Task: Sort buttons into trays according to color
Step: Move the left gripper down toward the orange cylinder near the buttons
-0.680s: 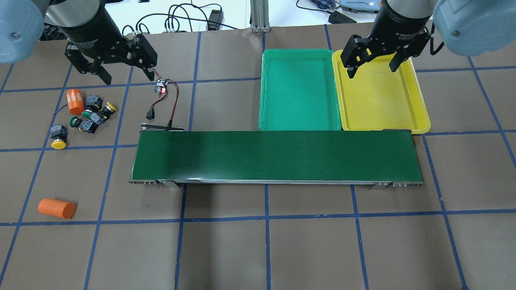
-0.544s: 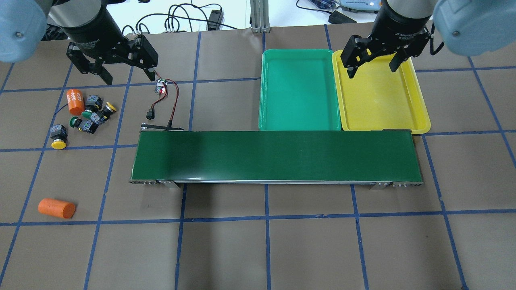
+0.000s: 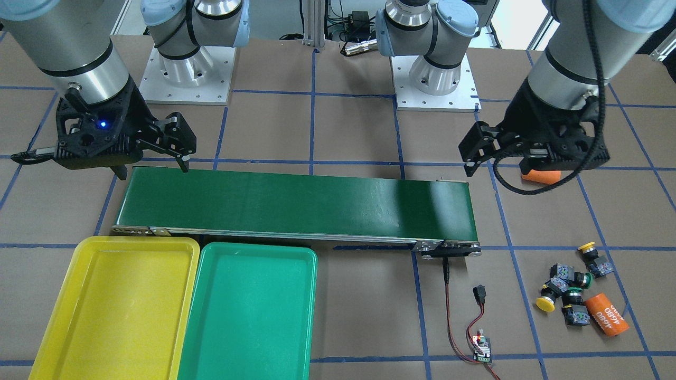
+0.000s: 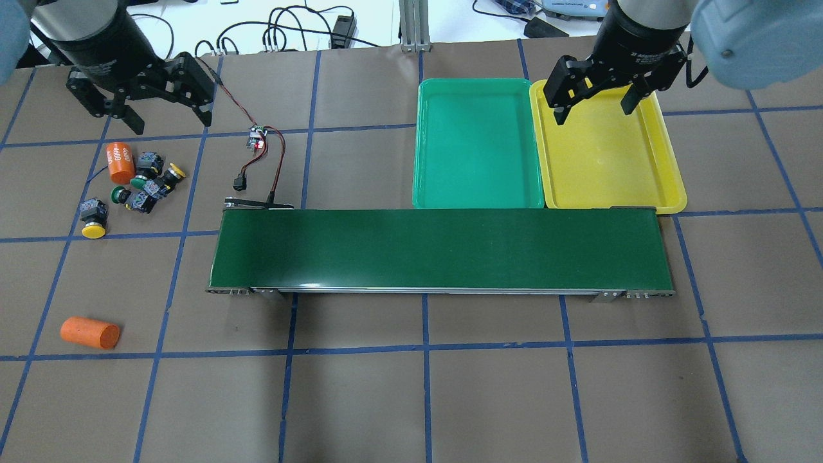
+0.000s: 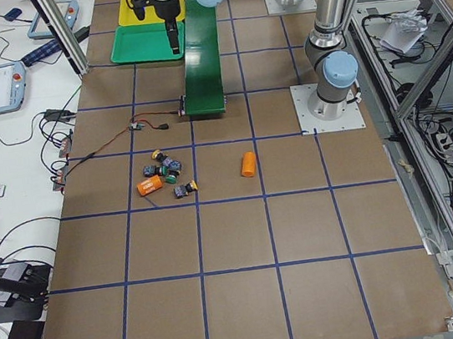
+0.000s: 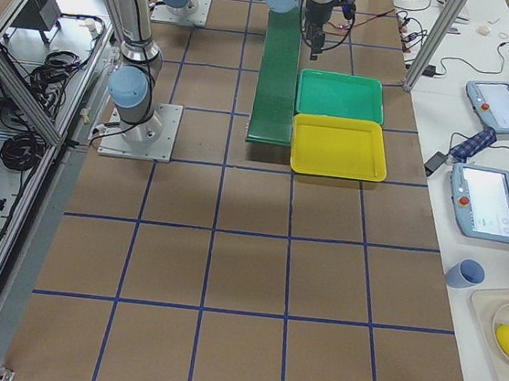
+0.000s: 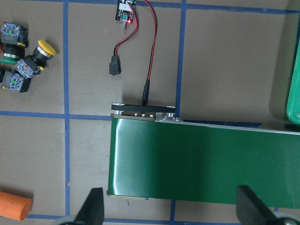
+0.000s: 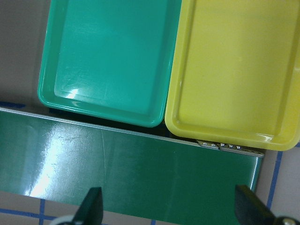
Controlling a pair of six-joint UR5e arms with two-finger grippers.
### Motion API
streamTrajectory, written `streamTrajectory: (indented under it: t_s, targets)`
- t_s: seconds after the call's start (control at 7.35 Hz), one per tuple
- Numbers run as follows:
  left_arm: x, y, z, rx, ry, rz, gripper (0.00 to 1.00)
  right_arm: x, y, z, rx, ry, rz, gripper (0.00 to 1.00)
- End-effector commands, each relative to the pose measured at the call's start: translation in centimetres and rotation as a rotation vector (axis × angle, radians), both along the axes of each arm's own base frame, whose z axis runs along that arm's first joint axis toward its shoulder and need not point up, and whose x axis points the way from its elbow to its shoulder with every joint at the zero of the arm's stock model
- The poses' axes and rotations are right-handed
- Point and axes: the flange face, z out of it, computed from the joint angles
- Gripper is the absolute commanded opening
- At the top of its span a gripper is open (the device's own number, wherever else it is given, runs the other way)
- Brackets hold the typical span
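- Overhead: the left gripper [image 4: 168, 122] hung with its fingers spread wide and nothing between them. The buttons [image 4: 143, 200] lay on the table near it, at about 6 to 7 o'clock. Three were bunched beside an orange cylinder [image 4: 120, 162]. One yellow-capped button [image 4: 94, 222] sat apart at 8 o'clock of the bunch, its long axis running 12 to 6 with the cap at 6. The right gripper [image 4: 594, 112], equally wide and holding nothing, hovered over the yellow tray [image 4: 607, 167], with the green tray [image 4: 479, 148] just beside it at 9 o'clock. Neither tray held a button. The left arm looked far the nearer to the buttons.
- Front-facing: mirrored, the buttons lay at 5 o'clock of the left gripper, past the conveyor belt [image 3: 296, 203] end.
- Left wrist: the buttons sat in the 10 o'clock corner, so the pick probably needed a shift that way before any descent.
- Right wrist: only the belt and both trays showed.
- Side views: too small to add anything.
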Motion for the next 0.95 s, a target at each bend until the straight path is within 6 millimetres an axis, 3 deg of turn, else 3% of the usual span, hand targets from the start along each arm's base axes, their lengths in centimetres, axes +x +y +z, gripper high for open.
streamTrajectory:
  t_s: [0.0, 0.14, 0.54, 0.82]
  targets:
    - [9.9, 0.3, -1.1, 0.022, 0.009, 0.025, 1.00, 0.0, -0.1, 0.1, -0.006, 0.000, 0.000, 1.00]
    - [11.4, 0.3, -2.1, 0.038, 0.014, 0.032, 1.00, 0.0, -0.1, 0.1, -0.008, 0.000, 0.000, 1.00]
    - [13.5, 1.3, -5.1, 0.087, 0.041, 0.069, 1.00, 0.0, -0.1, 0.1, -0.008, 0.000, 0.000, 1.00]
    - [13.9, 2.1, -5.0, 0.090, 0.031, 0.090, 1.00, 0.0, -0.2, 0.1, -0.009, 0.000, 0.000, 1.00]
